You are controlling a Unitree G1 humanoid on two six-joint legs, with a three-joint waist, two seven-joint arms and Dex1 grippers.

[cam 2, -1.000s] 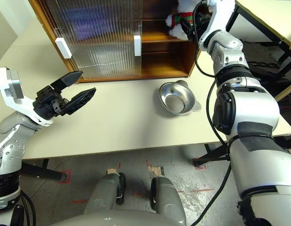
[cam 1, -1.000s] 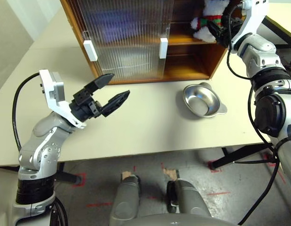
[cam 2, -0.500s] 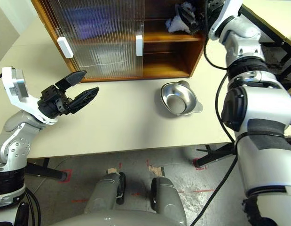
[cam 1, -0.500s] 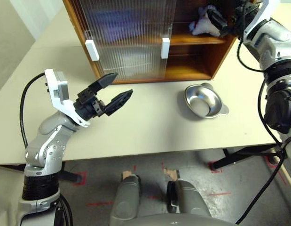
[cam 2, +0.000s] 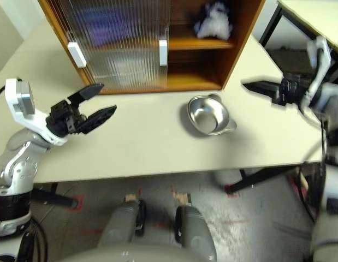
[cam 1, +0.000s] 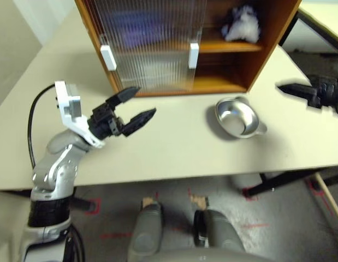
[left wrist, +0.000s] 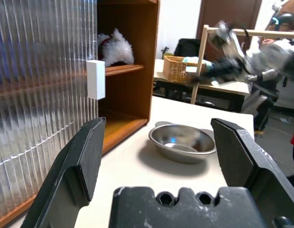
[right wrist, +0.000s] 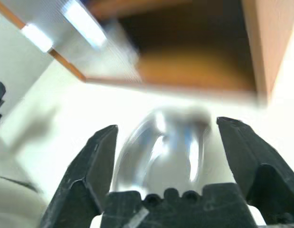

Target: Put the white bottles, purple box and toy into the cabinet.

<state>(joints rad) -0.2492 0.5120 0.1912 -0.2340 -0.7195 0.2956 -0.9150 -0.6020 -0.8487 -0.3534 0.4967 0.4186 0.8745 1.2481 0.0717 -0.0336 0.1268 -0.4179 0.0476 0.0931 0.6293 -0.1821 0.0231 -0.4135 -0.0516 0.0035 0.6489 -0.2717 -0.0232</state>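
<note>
Looking down over the beige table (cam 1: 174, 147), you see the large orange-brown wooden cabinet (cam 1: 270, 41) standing at the far edge, its two ribbed translucent sliding doors (cam 1: 152, 43) covering the left part and leaving the right part open. The small fluffy white plush toy (cam 1: 242, 24) sits on the cabinet's inner shelf in that open part, near the right wall; it looks blurred, so you cannot make out its scarf or hat. Behind the ribbed doors a purplish smear (cam 1: 138, 24) shows at shelf height, too diffuse for you to say what it is. The white bottles cannot be picked out behind the doors.

On the table in front of the open section lies the shallow oval metal dish (cam 1: 238, 118), empty, close to the cabinet's lower front edge but apart from it.

Your left gripper (cam 1: 135, 106) hovers above the table before the left door, its two black fingers spread wide with nothing between them; they point toward the dish and the cabinet front. In the left wrist view the dish (left wrist: 182, 141) lies framed between those fingers, and the toy (left wrist: 116, 47) sits on the shelf beyond the white door handle (left wrist: 96, 79).

Your right gripper (cam 1: 291, 89) hangs at the right edge of the table, well apart from the cabinet, blurred, pointing left. In the right wrist view its fingers (right wrist: 97, 164) stand wide apart and empty, with the dish (right wrist: 161, 152) between them farther off.
</note>
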